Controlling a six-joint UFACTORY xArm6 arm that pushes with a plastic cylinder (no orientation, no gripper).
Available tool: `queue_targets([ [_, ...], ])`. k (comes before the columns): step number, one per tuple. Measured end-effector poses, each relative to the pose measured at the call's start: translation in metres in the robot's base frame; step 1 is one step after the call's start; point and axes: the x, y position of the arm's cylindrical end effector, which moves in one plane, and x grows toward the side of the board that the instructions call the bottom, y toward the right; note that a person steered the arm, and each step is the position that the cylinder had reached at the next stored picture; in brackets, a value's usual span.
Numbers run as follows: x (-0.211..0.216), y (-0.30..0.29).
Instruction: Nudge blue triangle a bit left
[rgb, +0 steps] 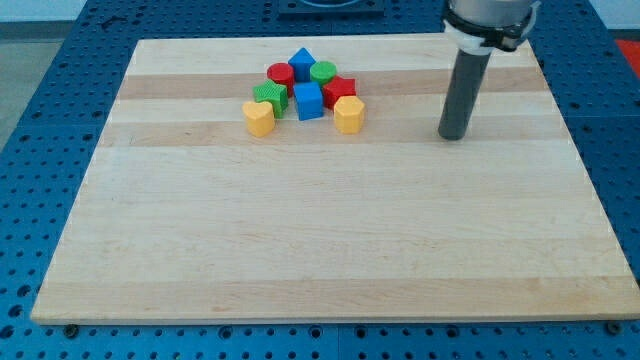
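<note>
The blue triangle (303, 63) sits at the top of a tight cluster of blocks in the upper middle of the wooden board (320, 230). A red cylinder (280, 74) is just to its left and a green cylinder (323, 72) just to its right. My tip (454, 135) rests on the board well to the view's right of the cluster, far from the blue triangle and slightly lower in the view.
The cluster also holds a green block (269, 98), a blue cube (308, 101), a red block (340, 90), a yellow heart (259, 117) and a yellow block (348, 114). A blue perforated table surrounds the board.
</note>
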Motion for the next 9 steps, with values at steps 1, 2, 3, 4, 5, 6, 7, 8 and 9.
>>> queue_targets([
  [1, 0.000, 0.005],
  [2, -0.009, 0.005],
  [3, -0.047, 0.005],
  [4, -0.058, 0.004],
  [5, -0.058, 0.004],
  [6, -0.078, -0.003],
  [7, -0.097, -0.010],
  [8, -0.110, -0.019],
  [9, -0.145, -0.038],
])
